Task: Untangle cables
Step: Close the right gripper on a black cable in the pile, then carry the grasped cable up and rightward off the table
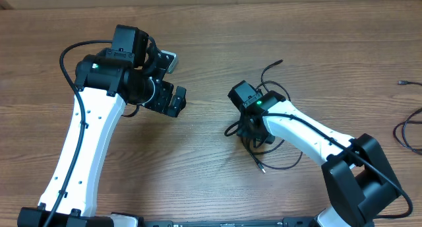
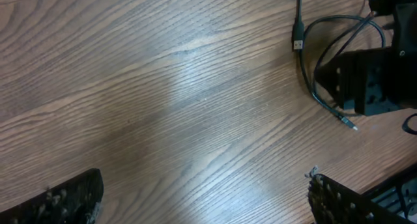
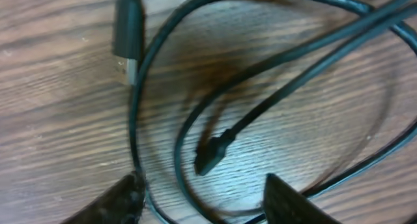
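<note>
A tangle of thin black cables (image 1: 271,146) lies on the wooden table right of centre. My right gripper (image 1: 246,129) is down on its left side. In the right wrist view its jaws (image 3: 203,204) are open, with looped strands (image 3: 179,139) running between the fingertips. A small dark plug (image 3: 212,155) lies just ahead of them and a USB plug (image 3: 128,55) sits further up. My left gripper (image 1: 176,101) hovers open and empty left of the tangle. Its view (image 2: 205,201) shows bare wood between its fingers and cable loops (image 2: 311,68) at the top right.
Another black cable (image 1: 407,131) loops at the far right edge, with a small plug end (image 1: 402,83) above it. The right arm's white link (image 1: 303,131) crosses over part of the tangle. The right gripper's body (image 2: 371,81) shows in the left wrist view.
</note>
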`<state>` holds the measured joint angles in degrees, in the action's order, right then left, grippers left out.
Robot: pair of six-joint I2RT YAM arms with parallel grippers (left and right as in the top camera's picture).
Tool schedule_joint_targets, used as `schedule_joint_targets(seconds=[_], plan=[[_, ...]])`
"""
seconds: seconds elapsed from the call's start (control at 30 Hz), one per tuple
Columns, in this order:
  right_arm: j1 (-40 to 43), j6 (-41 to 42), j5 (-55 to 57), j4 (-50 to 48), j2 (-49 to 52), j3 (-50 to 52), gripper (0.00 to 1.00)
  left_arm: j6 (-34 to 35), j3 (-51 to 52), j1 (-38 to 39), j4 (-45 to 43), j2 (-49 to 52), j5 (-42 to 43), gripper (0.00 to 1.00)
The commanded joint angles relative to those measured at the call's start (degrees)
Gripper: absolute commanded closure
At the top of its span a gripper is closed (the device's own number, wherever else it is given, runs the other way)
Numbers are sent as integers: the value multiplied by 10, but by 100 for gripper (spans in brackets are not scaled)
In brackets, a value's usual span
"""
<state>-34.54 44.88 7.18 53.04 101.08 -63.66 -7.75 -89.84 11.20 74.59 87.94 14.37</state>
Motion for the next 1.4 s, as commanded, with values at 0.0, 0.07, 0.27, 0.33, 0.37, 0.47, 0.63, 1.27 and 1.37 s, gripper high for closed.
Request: schedule_joint_targets(seconds=[0.0, 0.07, 0.27, 0.33, 0.37, 0.47, 0.63, 1.27, 1.37], plan=[[0, 7, 17, -6, -13, 15, 55, -12, -10, -3, -1, 1, 1, 0], [0, 7, 17, -9, -13, 22, 67, -12, -10, -3, -1, 1, 1, 0], [0, 7, 15, -9, -13, 32, 96, -12, -10, -3, -1, 1, 1, 0], [0, 7, 13, -9, -13, 32, 96, -12, -10, -3, -1, 1, 1, 0], [0, 7, 11, -8, -13, 32, 96, -12, -10, -3, -1, 1, 1, 0], [0, 7, 12, 7, -13, 22, 96, -12, -10, -3, -1, 1, 1, 1], [2, -4, 30, 72, -19, -36, 96, -12, -10, -3, -1, 1, 1, 0], [47, -109, 179, 236, -66, -549, 96, -12, -10, -3, -1, 2, 1, 0], [71, -134, 177, 231, -66, -640, 96, -12, -10, -3, -1, 1, 1, 1]])
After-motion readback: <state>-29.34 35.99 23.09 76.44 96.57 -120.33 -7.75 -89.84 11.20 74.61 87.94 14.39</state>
